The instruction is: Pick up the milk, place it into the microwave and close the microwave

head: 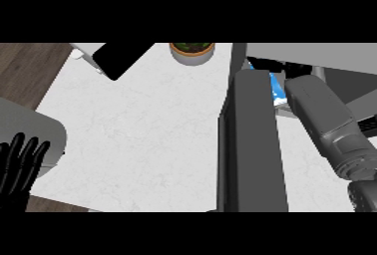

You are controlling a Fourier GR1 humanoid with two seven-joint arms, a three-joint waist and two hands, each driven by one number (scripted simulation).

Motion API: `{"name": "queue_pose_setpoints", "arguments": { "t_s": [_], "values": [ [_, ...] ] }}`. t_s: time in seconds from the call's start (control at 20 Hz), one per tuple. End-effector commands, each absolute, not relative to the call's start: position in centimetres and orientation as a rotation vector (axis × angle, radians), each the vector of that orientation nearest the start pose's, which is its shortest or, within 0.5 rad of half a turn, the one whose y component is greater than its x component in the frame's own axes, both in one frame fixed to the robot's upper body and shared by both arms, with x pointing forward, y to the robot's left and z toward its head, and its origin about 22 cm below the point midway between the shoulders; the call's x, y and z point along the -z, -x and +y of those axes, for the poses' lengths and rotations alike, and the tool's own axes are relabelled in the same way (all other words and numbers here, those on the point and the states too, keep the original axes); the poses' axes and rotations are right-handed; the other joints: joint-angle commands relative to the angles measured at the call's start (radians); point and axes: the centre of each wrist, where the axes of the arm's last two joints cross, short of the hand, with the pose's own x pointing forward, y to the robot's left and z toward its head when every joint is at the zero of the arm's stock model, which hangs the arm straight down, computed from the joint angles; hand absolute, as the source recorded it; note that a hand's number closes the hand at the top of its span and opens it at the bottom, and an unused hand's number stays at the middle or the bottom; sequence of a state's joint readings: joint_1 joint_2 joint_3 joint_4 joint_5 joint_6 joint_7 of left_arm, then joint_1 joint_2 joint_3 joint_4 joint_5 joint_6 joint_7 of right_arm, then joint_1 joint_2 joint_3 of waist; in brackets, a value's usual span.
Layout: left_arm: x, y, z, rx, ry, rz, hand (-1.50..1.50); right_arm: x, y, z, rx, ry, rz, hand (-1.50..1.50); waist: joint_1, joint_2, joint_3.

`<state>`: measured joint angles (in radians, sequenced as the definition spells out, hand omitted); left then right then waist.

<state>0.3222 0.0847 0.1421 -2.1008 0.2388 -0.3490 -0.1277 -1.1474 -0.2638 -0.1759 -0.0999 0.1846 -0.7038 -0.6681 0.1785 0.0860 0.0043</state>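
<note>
White marble counter [147, 129] is filling the frame. At upper right, my right hand [276, 66] is curling round the blue milk [278, 89] behind the microwave door [250, 144]; probably a light, stiff carton, best held by its sides. My left hand [18, 167] is resting open, lower left.

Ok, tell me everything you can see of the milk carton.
Only a narrow strip of the milk carton shows: bright blue with white patches, apparently printed card. It sits past the open microwave door, at the microwave's opening. The right hand is above it with dark fingers curled over its top, and the grey forearm covers its right side. Its shape, tilt and whether it rests on anything cannot be told.
</note>
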Motion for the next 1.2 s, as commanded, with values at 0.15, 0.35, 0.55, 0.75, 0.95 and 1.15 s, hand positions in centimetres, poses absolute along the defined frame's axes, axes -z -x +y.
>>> {"name": "queue_pose_setpoints", "arguments": {
  "t_s": [0.15, 0.35, 0.55, 0.75, 0.95, 1.15],
  "values": [
    [-7.7, -15.9, 28.3, 0.120, 0.156, -1.973, -1.50, -6.1, -45.3, -21.2, -0.197, 0.758, -1.836, -1.50, 0.007, 0.003, 0.004],
    [-7.5, -16.4, 27.3, 0.129, 0.186, -1.962, -1.50, -5.6, -45.2, -19.2, -0.210, 0.640, -1.846, -1.50, 0.005, 0.005, 0.004],
    [-7.5, -16.2, 27.3, 0.153, 0.166, -1.957, -1.50, -5.7, -45.2, -19.8, -0.181, 0.604, -1.828, -1.50, 0.003, -0.005, 0.003],
    [-7.2, -16.7, 27.1, 0.170, 0.176, -1.967, -1.50, -5.2, -44.9, -21.2, -0.185, 0.579, -1.818, -1.50, -0.016, -0.005, 0.001],
    [-7.2, -16.5, 26.4, 0.163, 0.188, -1.961, -1.50, -4.5, -44.5, -22.6, -0.190, 0.599, -1.832, -1.50, -0.019, -0.009, 0.002],
    [-7.3, -16.3, 25.1, 0.166, 0.190, -1.949, -1.50, -4.0, -44.1, -23.9, -0.180, 0.589, -1.819, -1.50, -0.033, -0.016, 0.003]
  ]
}}
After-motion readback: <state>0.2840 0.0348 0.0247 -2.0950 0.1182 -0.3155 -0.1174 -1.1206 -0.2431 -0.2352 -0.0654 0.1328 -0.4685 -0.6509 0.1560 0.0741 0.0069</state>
